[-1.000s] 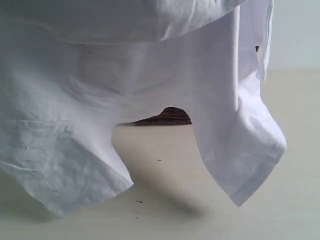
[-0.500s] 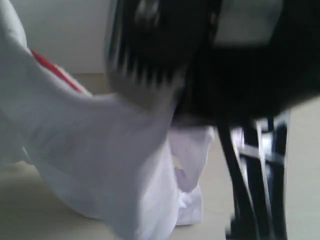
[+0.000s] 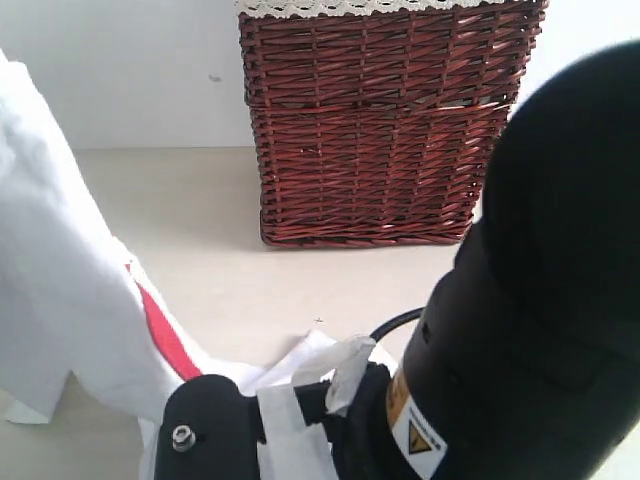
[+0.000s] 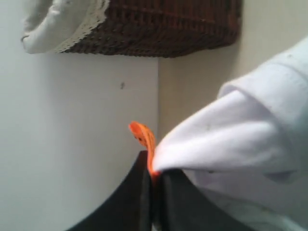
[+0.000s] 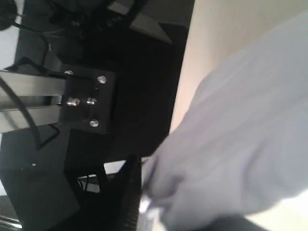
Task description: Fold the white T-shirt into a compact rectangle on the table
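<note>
The white T-shirt [image 3: 60, 300] hangs down the left of the exterior view, a red edge [image 3: 165, 340] showing, and its lower folds rest on the table [image 3: 200, 200]. My left gripper [image 4: 154, 175] is shut on the shirt's neck, an orange-looking bit of the shirt sticking out between the fingers. White cloth [image 4: 240, 139] bulges beside it. My right arm [image 3: 530, 300] fills the lower right, low over the table. In the blurred right wrist view, shirt cloth [image 5: 240, 134] lies against the one finger [image 5: 132, 192] that shows of my right gripper [image 5: 147, 202]. The other finger is hidden.
A dark wicker basket [image 3: 390, 130] with cream lace trim stands at the back of the table against the pale wall [image 3: 120, 70]. Black stand parts [image 5: 86, 101] lie beyond the table edge in the right wrist view.
A second ago the shirt hung spread across the whole exterior view. It now hangs at the left, the basket shows, and the right arm has swung down into the foreground.
</note>
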Motion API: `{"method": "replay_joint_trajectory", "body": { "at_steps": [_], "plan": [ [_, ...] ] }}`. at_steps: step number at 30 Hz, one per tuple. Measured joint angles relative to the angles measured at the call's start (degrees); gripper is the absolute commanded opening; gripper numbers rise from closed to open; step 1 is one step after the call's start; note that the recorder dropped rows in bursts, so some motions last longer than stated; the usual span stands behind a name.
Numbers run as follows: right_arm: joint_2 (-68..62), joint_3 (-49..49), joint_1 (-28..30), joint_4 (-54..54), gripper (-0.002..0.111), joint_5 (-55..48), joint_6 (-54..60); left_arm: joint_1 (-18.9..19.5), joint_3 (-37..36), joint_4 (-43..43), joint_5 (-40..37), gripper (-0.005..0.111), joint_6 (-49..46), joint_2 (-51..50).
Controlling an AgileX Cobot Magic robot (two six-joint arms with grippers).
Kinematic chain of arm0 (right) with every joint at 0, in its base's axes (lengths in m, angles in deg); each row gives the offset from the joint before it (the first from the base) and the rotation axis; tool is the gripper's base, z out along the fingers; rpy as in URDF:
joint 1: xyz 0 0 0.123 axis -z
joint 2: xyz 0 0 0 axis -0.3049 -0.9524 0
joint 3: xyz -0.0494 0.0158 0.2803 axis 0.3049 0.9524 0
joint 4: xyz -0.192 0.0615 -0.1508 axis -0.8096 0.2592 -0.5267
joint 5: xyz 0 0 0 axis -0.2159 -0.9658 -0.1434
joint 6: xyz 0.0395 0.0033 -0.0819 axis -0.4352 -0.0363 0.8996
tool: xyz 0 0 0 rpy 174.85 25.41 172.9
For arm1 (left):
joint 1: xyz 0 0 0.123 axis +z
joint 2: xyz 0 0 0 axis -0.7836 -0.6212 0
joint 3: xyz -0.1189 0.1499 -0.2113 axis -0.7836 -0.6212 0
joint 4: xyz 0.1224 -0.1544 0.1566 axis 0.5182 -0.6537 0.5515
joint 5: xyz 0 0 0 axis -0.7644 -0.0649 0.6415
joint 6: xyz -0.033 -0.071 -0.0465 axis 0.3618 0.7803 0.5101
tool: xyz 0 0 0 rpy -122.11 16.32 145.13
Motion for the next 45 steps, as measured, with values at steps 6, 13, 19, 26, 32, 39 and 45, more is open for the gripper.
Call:
{"method": "replay_joint_trajectory", "body": {
  "at_steps": [6,13,19,26,32,39,45],
  "plan": [
    [0.1,-1.8,0.0,-2.9,0.061,0.4,-2.1,0.0,-5.3,0.2,-6.9,0.009,-0.9,-2.8],
    [4.0,-2.6,0.0,-17.3,0.060,0.8,-12.4,0.0,-13.2,0.9,-8.0,0.063,1.0,-3.8],
    [4.4,-2.4,0.0,-47.1,0.029,4.3,-39.2,0.0,-18.2,1.1,-10.7,0.033,3.6,-3.8],
    [0.0,-1.8,6.5,-53.6,0.000,11.9,-51.9,0.0,-20.5,0.2,-15.5,0.002,5.9,-2.4],
    [-6.2,-1.7,12.3,-47.4,0.000,15.6,-48.1,0.0,-22.2,-3.4,-16.2,0.040,8.4,-2.2],
    [-7.4,-1.7,12.7,-46.6,0.000,16.7,-47.2,-0.2,-22.3,-4.3,-14.7,0.104,13.1,1.9],
    [-6.6,-1.7,12.9,-46.5,0.000,16.7,-46.9,-4.2,-22.3,-8.4,-14.5,0.104,15.2,8.0]
  ]
}}
